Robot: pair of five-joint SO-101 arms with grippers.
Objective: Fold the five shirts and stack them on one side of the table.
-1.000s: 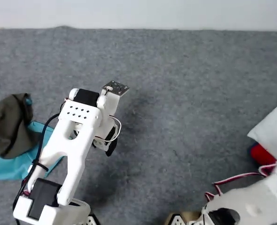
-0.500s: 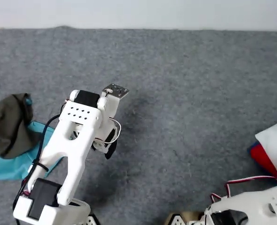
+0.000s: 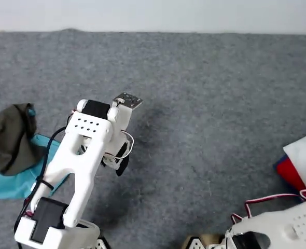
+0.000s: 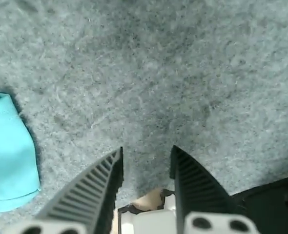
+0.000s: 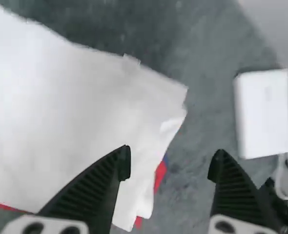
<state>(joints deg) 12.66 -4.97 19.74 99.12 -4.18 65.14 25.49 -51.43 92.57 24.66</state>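
Note:
My left gripper (image 4: 146,153) hangs open just above bare grey carpet, with nothing between its fingers. A teal shirt (image 4: 7,156) lies beside it. In the high view the teal shirt (image 3: 15,179) lies at the table's left edge, with a crumpled olive shirt (image 3: 8,137) partly on top of it. The left arm (image 3: 85,150) stands just right of them. My right gripper (image 5: 172,156) is open above a folded white shirt (image 5: 61,122), which rests on a red shirt (image 5: 158,176). This stack shows at the right edge as the white shirt (image 3: 304,153) over the red shirt (image 3: 290,175).
A white box (image 5: 263,112) with a cable lies on the carpet past the white shirt's corner. The right arm's body (image 3: 277,228) sits at the front right. Grey carpet (image 3: 205,104) covers the table between the two arms, and a pale wall runs along the back.
The right arm has drawn back toward the front right corner. The white shirt's visible edge now sits lower and farther right. The left arm has not moved.

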